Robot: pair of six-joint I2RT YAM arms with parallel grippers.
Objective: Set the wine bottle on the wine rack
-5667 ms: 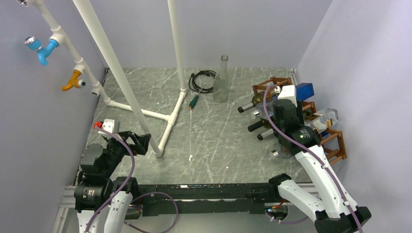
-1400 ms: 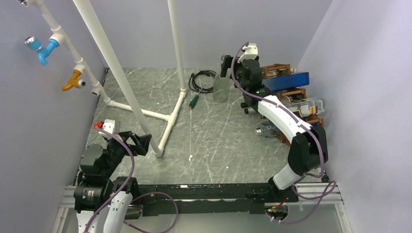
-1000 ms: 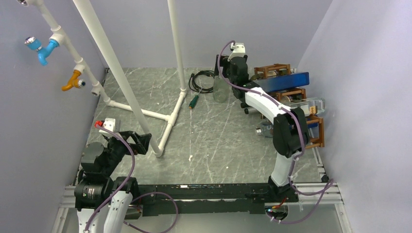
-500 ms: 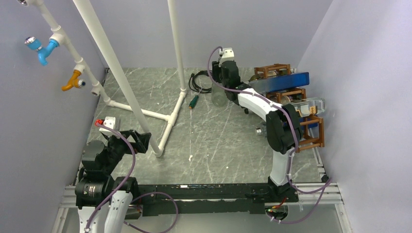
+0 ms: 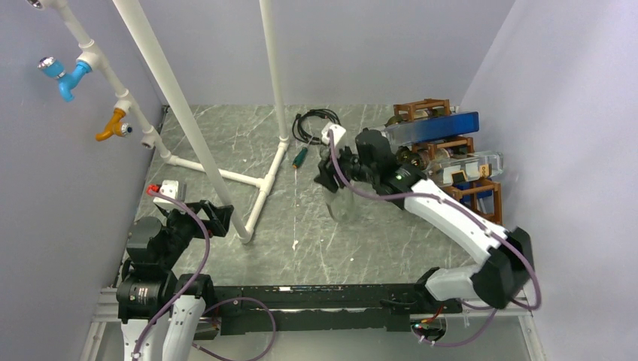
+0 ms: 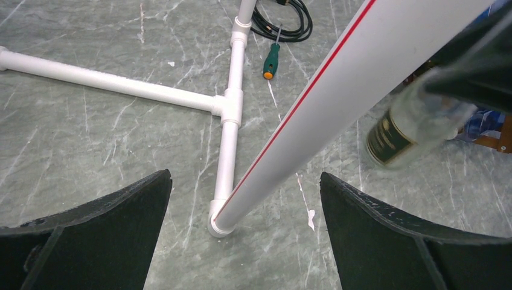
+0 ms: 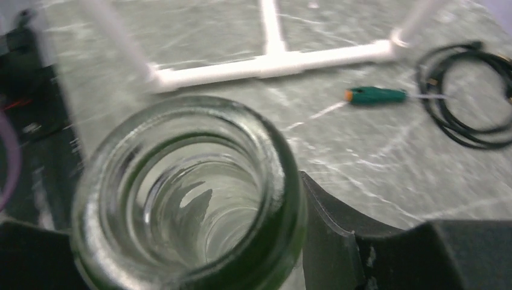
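wine bottle [image 5: 343, 203]: empty, tilted | right end effector [image 5: 333, 174]: pinching its neck | left end effector [image 6: 244, 181]: spread

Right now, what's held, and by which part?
The right gripper holds the clear glass wine bottle by its neck; the left gripper holds nothing.

You get the wine bottle [image 7: 187, 199] blurred in the right wrist view, its body cut off below the mouth.
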